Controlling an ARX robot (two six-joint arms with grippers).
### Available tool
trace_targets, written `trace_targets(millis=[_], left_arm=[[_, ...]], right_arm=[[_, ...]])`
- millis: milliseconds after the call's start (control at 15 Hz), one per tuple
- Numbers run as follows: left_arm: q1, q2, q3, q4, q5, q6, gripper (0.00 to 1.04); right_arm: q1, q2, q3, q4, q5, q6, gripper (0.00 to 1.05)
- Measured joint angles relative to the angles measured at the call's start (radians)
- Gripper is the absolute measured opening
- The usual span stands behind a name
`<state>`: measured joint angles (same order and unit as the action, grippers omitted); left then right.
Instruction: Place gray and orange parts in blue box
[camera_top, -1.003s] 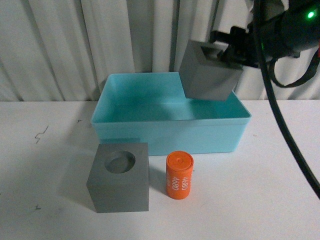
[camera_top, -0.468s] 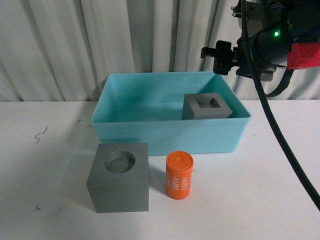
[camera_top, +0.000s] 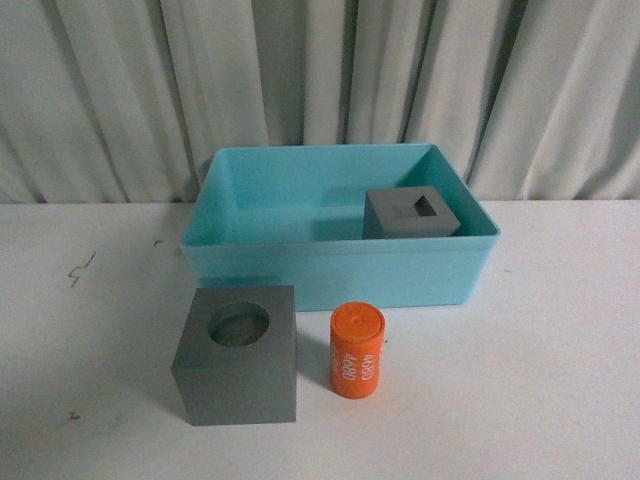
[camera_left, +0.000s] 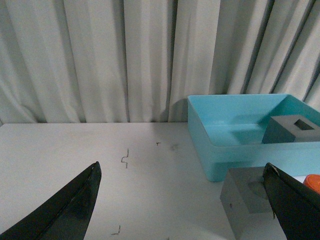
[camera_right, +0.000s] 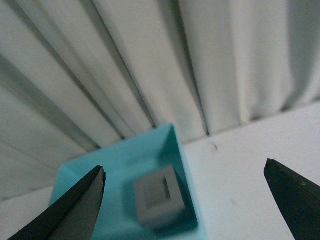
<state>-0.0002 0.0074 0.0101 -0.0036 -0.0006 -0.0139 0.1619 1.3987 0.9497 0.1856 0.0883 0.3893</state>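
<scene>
only partly seen — left gripper and right gripper spread wide, empty; square-recess cube blurred.

Left wrist view's edge crops the orange cylinder.

A blue box stands on a white table, in front of a pale pleated curtain. Inside the box, in its right part against the right wall, sits a gray cube with a square recess in its top. On the table in front of the box stands a second, round-recessed cube, below the box's left half and just clear of its front wall. Just to the right of this one, apart from it, an orange cylinder stands upright, with white "4680" print on its side. A few small dark marks show on the table at the left.
</scene>
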Motion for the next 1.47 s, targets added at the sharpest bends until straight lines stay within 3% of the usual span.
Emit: trace_targets(millis=[67, 134, 267, 401, 602, 802, 1203, 1270, 1471], left_arm=[[0.0, 0.0, 0.0, 0.0, 0.0, 0.0, 0.98], [0.0, 0.0, 0.0, 0.0, 0.0, 0.0, 0.98], [0.0, 0.0, 0.0, -0.001, -0.001, 0.0, 0.98], [0.0, 0.0, 0.0, 0.0, 0.0, 0.0, 0.98], [0.0, 0.0, 0.0, -0.001, 0.0, 0.0, 0.98], [0.0, 0.0, 0.0, 0.0, -0.001, 0.0, 0.98], [0.0, 0.0, 0.0, 0.0, 0.0, 0.0, 0.98], [0.0, 0.0, 0.0, 0.0, 0.0, 0.0, 0.98], [0.0, 0.0, 0.0, 0.0, 0.0, 0.0, 0.98]], right_arm=[[0.002, -0.151, -0.172, -0.059, 0.024, 0.019, 0.98], [0.002, -0.157, -0.262, 0.092, 0.052, -0.009, 0.94], [-0.02, -0.22, -0.472, 0.468, 0.045, -0.253, 0.66], [-0.052, -0.31, -0.575, 0.551, 0.029, -0.343, 0.42], [-0.08, -0.414, -0.713, 0.549, -0.008, -0.373, 0.04], [-0.17, -0.528, -0.788, 0.521, -0.076, -0.383, 0.02], [-0.162, -0.788, -0.897, 0.362, -0.087, -0.383, 0.02], [-0.162, -0.814, -0.928, 0.41, -0.087, -0.383, 0.02], [-0.162, -0.959, -0.938, 0.26, -0.087, -0.383, 0.02]])
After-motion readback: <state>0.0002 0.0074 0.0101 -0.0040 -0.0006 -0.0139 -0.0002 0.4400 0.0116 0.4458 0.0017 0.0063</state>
